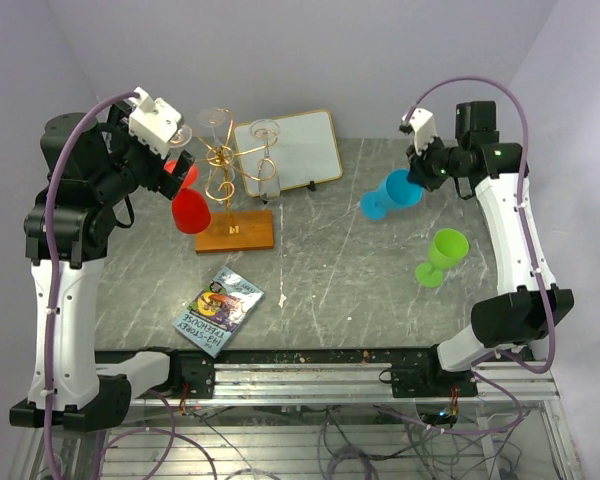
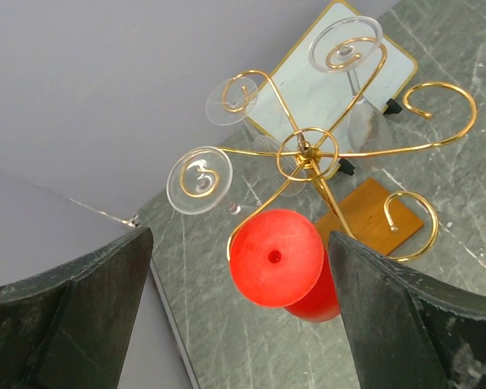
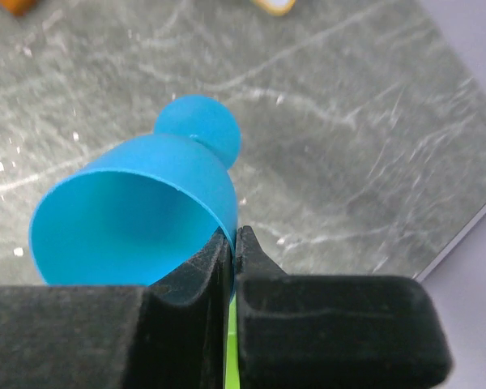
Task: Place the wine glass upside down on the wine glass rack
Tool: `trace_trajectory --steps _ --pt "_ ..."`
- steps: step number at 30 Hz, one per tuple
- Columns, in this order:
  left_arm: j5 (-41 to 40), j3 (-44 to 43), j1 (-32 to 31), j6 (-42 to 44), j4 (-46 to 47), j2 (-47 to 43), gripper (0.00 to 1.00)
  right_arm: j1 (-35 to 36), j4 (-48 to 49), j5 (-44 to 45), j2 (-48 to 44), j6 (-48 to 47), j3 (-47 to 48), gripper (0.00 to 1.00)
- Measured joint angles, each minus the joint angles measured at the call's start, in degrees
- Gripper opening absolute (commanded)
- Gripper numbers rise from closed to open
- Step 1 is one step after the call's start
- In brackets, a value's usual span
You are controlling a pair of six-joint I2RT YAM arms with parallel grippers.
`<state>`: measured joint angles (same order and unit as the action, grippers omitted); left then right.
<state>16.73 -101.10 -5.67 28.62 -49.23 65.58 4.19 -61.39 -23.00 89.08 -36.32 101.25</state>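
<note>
Right hand (image 3: 233,237) pinches 1 blue glass (image 3: 138,211); left hand (image 2: 239,233) gapes empty by 1 rack (image 2: 306,151).

1. The wine glass rack (image 1: 232,172) is gold wire scrolls on an orange-brown wooden base, upright just below the wide-open left gripper (image 2: 239,237).
2. The red wine glass (image 2: 277,258) hangs upside down from one scroll, beneath that gripper.
3. The blue wine glass (image 3: 138,211) is tilted, its rim pinched in the right gripper (image 3: 235,239).
</note>
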Motion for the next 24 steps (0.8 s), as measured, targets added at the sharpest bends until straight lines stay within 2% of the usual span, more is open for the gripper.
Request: trace_trajectory --steps 9,17,24 --pt "1.4 4.3 0.0 -5.3 4.0 -1.6 0.99 0.0 5.3 -4.8 -0.2 7.1 7.3 0.0" --pt "-0.2 4.4 0.0 -10.3 7.6 -1.7 0.99 0.0 9.4 -7.7 -0.2 14.9 12.2 0.0" --pt "-2.4 2.6 0.0 -17.0 8.9 -0.9 0.98 0.4 14.6 -8.5 -1.0 19.4 10.2 0.0"
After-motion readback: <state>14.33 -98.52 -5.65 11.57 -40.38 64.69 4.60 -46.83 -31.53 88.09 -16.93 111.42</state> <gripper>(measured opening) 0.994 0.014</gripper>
